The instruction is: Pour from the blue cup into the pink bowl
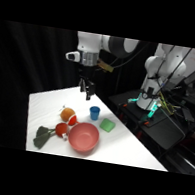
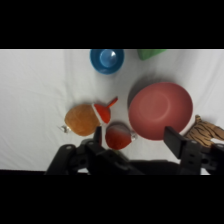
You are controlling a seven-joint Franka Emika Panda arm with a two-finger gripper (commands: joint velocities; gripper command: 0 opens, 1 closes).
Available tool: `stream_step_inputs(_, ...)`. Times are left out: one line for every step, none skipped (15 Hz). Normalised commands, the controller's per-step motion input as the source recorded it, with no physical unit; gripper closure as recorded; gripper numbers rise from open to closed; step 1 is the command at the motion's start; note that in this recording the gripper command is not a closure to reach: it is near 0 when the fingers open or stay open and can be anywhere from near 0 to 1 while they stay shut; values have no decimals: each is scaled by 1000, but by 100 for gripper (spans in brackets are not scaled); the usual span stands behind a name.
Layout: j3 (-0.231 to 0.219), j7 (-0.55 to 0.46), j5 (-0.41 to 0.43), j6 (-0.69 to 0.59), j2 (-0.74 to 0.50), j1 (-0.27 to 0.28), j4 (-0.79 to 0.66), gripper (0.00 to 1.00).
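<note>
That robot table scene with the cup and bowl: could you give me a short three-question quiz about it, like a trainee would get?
1. True or false: the gripper is holding the blue cup.
2. Which is the largest dish on the table? A) the blue cup B) the pink bowl C) the green square piece
3. Fill in: in the side view the blue cup stands ____ on the table.

Key: 1. False; the gripper hangs open above the table, apart from the cup. 2. B. 3. upright.
</note>
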Motion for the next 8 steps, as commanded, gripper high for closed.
stream_step_inputs(-29,-11,-76,117,-155,-46,-135,0)
stream_step_inputs(-35,-27,-52,122,-186,-57,-193,0)
stream_step_inputs(-41,-32,-41,121,-237,-66,-267,0)
stream_step_inputs(-43,-34,-29,144,-273,-70,-313,0)
stream_step_inputs(-45,-60,-12,157,-315,-72,-362,0)
stream_step_inputs(-42,-43,-14,157,-325,-68,-369,0)
stream_step_inputs(-37,-51,10,163,-327,-63,-383,0)
stream_step_inputs(-29,-48,27,163,-314,-54,-373,0)
